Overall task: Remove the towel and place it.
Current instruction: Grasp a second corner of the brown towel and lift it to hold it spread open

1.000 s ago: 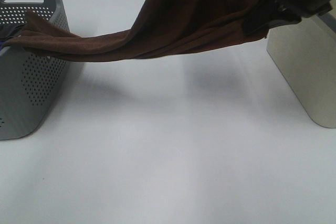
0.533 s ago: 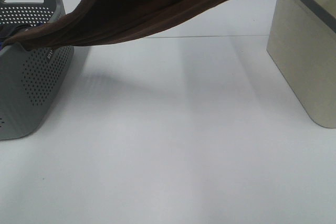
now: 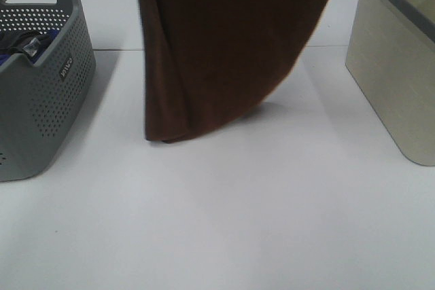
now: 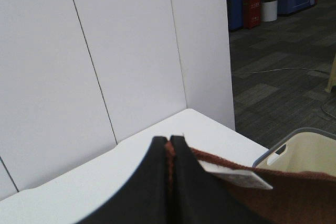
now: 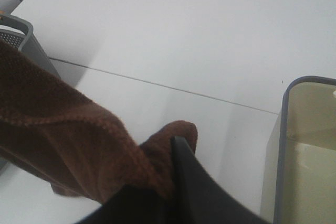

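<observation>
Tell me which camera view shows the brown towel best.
Exterior high: it shows most of the towel hanging between the grey basket and the beige bin, lower edge visible. Left wrist shows only a hem strip and the white tag; right wrist only a bunched hemmed corner.

The towel [image 3: 224, 45] hangs between basket [image 3: 47, 120] and bin [image 3: 394, 93].
</observation>
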`<state>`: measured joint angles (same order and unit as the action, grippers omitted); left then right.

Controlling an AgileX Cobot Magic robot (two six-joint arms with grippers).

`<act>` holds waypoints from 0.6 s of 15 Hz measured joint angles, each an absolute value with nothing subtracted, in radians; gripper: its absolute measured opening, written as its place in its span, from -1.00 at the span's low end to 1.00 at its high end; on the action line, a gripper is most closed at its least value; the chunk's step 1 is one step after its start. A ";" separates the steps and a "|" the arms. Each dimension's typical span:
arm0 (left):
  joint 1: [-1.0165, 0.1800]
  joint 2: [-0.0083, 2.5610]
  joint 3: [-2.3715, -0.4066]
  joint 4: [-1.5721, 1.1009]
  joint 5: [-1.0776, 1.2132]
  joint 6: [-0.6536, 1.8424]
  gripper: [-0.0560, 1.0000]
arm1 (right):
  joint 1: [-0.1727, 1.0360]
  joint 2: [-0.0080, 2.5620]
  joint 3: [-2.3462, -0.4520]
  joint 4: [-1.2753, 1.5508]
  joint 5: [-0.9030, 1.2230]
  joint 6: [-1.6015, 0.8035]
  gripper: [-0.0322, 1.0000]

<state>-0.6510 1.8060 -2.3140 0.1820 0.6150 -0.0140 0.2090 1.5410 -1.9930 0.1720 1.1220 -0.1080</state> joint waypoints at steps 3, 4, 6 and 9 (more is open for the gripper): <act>-0.651 1.805 -2.314 0.262 0.644 -0.036 -0.89 | 0.209 1.546 -1.993 0.157 1.119 -0.108 -0.94; -0.649 1.809 -2.314 0.311 0.676 -0.067 -0.89 | 0.209 1.556 -1.993 0.146 1.119 -0.109 -0.94; -0.618 1.840 -2.314 0.357 0.742 -0.156 -0.89 | 0.209 1.599 -1.993 0.129 1.117 -0.111 -0.94; -0.543 1.925 -2.314 0.352 0.792 -0.218 -0.89 | 0.209 1.670 -1.993 0.122 1.075 -0.111 -0.94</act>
